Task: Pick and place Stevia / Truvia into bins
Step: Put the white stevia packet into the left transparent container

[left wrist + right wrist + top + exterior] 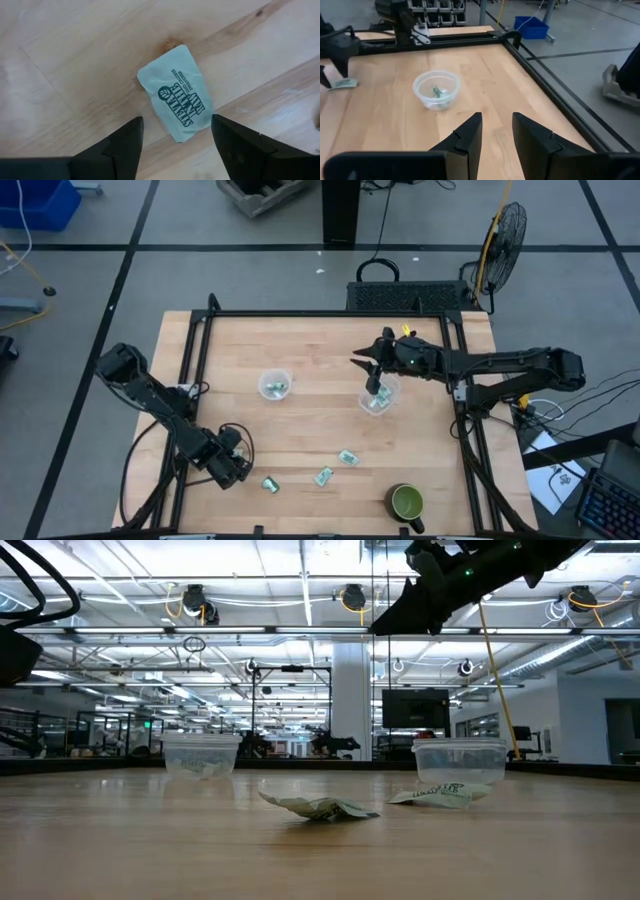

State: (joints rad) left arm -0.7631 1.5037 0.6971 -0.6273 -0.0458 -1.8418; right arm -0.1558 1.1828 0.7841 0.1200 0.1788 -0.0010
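Bare wood around the packet (176, 93) under my left gripper (243, 470), open lane between my two cups (275, 385) (379, 398), green mug (407, 502) blocking near right corner

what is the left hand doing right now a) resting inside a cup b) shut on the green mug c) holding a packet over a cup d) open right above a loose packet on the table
d: in the left wrist view the left hand has its fingers spread apart with a Stevia packet lying flat on the wooden table between them, not yet gripped.
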